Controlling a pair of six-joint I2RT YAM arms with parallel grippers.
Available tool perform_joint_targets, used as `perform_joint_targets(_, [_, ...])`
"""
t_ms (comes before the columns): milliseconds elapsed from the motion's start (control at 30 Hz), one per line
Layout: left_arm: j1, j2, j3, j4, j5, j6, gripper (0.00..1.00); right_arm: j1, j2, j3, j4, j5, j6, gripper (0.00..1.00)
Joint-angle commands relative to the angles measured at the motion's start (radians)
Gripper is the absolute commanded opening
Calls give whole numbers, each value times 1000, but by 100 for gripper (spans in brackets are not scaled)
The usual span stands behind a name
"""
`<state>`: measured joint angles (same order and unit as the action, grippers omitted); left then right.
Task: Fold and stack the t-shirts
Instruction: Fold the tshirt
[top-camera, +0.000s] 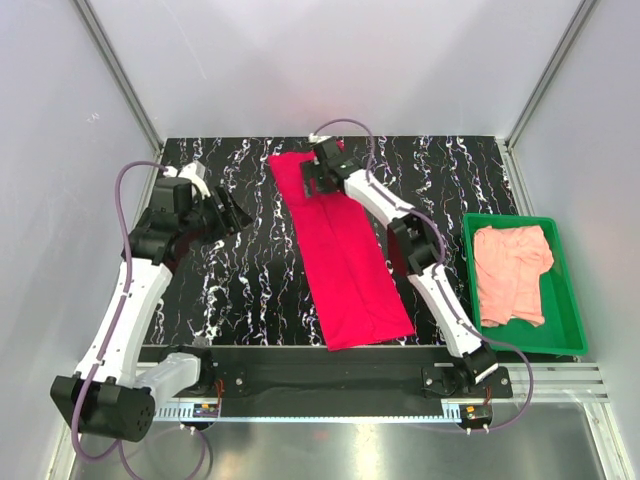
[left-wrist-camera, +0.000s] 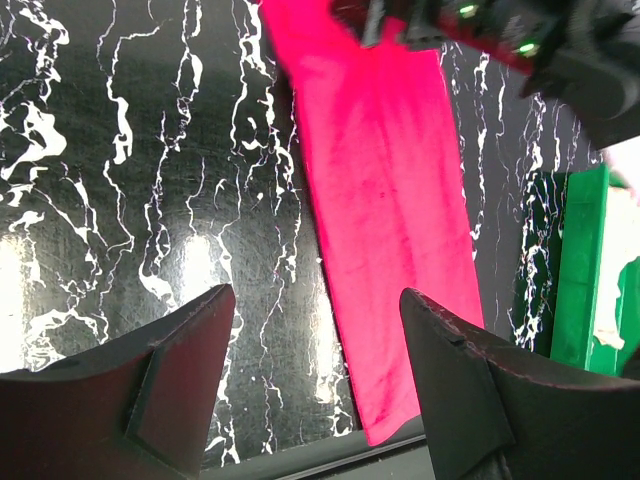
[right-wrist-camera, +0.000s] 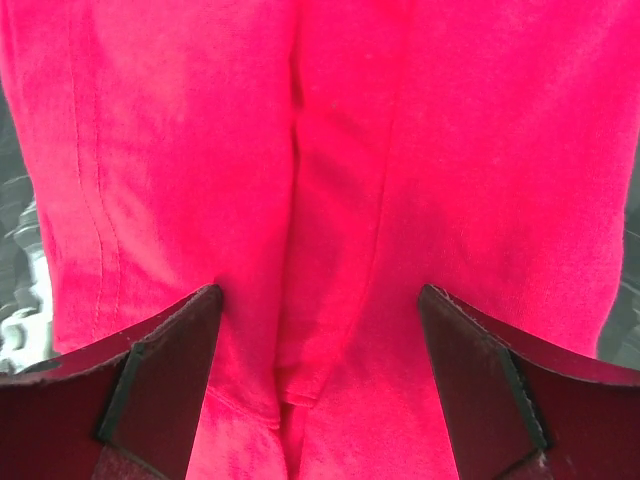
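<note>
**Red t-shirt folded to a long strip; right gripper poised over its far end**

Nearest the arm bases lies the near end of the red t-shirt (top-camera: 352, 265), already folded into a narrow strip on the black marbled table (top-camera: 250, 290). Its long axis runs from this near end away and slightly leftward, to the far edge of the table. To the right, well apart from the strip, the green tray (top-camera: 530, 351) holds the pink t-shirt (top-camera: 512, 272), crumpled and not yet folded. Farther back on the left, the left gripper (top-camera: 235, 213) hovers over bare table beside the strip, fingers partly open, holding nothing. Farthest, the right gripper (right-wrist-camera: 320, 300) hangs directly over the strip's far end. Its fingers are wide apart and straddle a lengthwise crease, with the cloth below them and not pinched. The right arm is thus the nearer to the cloth. A fold across the long axis would probably carry this far end toward the near one. The right arm's own forearm runs above the strip's right edge and could obstruct that path.
</note>
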<state>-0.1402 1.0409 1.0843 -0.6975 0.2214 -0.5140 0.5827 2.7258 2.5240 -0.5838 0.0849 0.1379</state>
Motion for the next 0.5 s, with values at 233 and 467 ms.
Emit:
perform_joint_targets(233, [-45, 126, 69, 59, 68, -12, 72, -181, -68, -137, -261, 147, 339, 90])
perform_joint_targets(467, [-147, 255, 11, 141, 150, -50, 71, -187, 43, 88, -334, 61, 466, 91])
